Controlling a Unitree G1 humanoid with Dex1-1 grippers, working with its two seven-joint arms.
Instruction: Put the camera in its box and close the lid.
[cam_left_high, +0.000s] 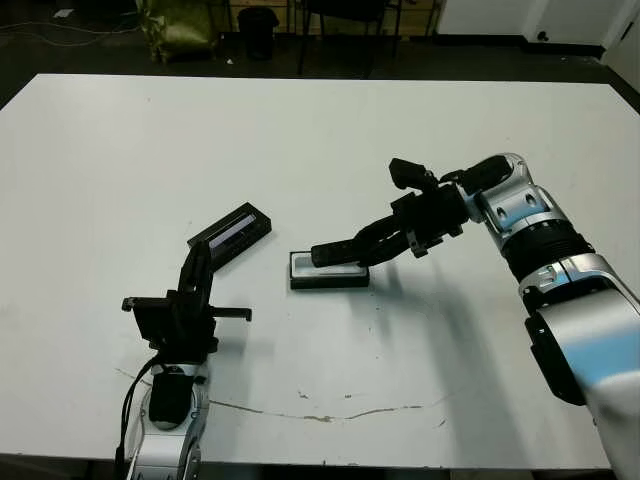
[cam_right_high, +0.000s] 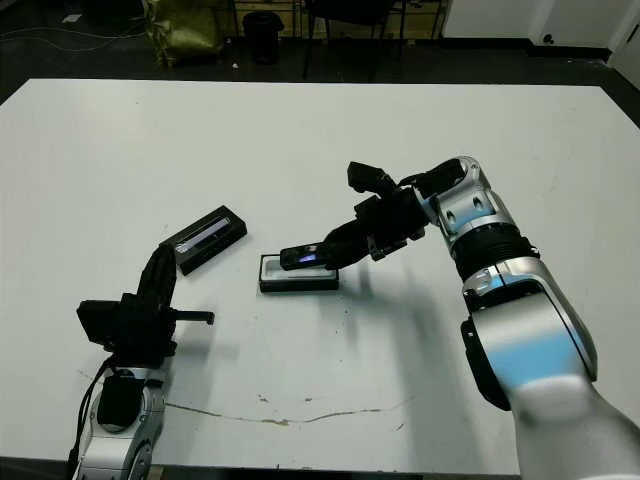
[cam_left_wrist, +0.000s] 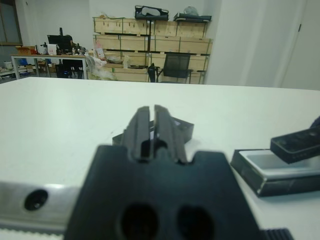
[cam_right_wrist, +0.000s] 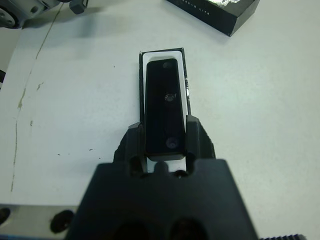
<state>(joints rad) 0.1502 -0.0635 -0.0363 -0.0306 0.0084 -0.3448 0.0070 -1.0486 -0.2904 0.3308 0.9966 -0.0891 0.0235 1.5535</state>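
Right jaws (cam_right_wrist: 162, 145) clamped on the sides of the camera (cam_right_wrist: 163, 107), holding it just above the box (cam_left_high: 329, 270), aligned lengthwise with the white lining; whether it touches the lining, cannot tell. Left jaws (cam_left_wrist: 151, 131) pressed together, gripping nothing, held above the front left of the counter (cam_left_high: 120, 160) and pointing toward the lid (cam_left_high: 231, 232).

White counter, scuffed, with a thin brownish crack line (cam_left_high: 330, 415) running near the front edge. Beyond it, dark floor, a black bin (cam_left_high: 258, 18) and a yellow-green bag (cam_left_high: 180, 22); in the left wrist view, stacked wooden crates (cam_left_wrist: 152, 42), an office chair (cam_left_wrist: 176, 67) and desks with clutter at the far wall.

One camera, one box, one lid. Box open, showing white lining around the camera's outline in the right wrist view, nothing else inside. Lid lying flat and apart, near the box on its left, angled, window strip facing up.
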